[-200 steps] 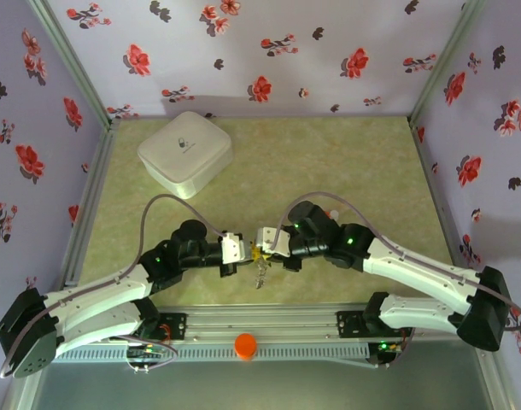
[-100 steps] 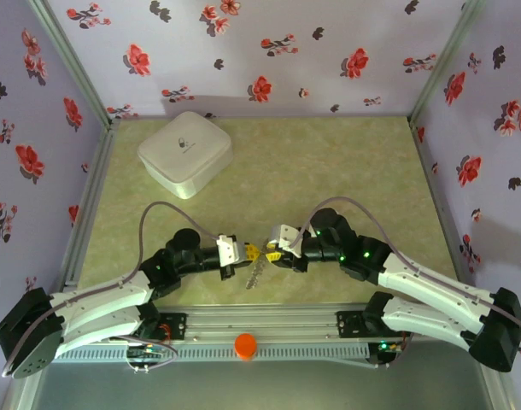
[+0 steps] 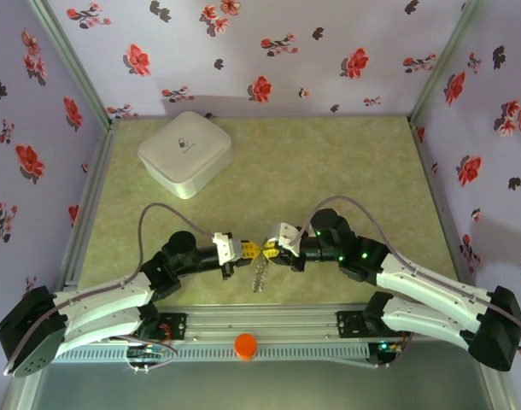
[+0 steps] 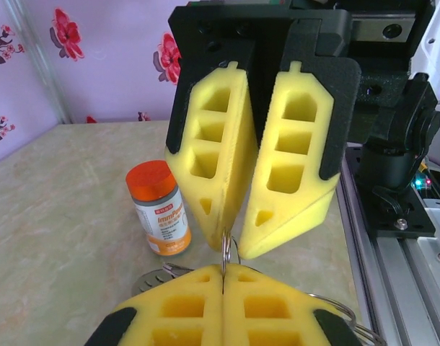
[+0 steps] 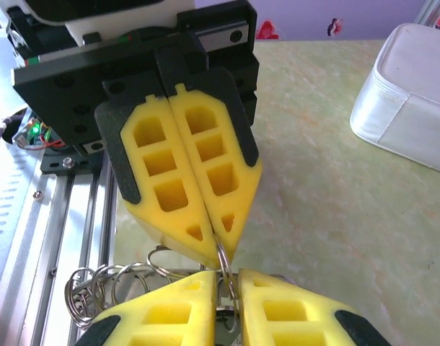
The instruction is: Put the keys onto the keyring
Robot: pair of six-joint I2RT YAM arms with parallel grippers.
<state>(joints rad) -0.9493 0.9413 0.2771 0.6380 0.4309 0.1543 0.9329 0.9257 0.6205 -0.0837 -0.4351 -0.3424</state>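
Pill bottle [image 4: 159, 209] label print is too blurry.

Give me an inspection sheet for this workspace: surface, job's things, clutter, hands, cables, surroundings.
Surface: mottled green tabletop, no spills seen.
Job's things: keyring pinched between the left hand's tips; hanging metal bunch below it, details unclear.
Clutter: white square box at the far left; orange-topped pill bottle upright.
Hands: left hand shut on the keyring; right hand still closing on it.
Cables: grey cables arch free, no snag seen.
Surroundings: floral purple walls on three sides; aluminium rail along the near edge.
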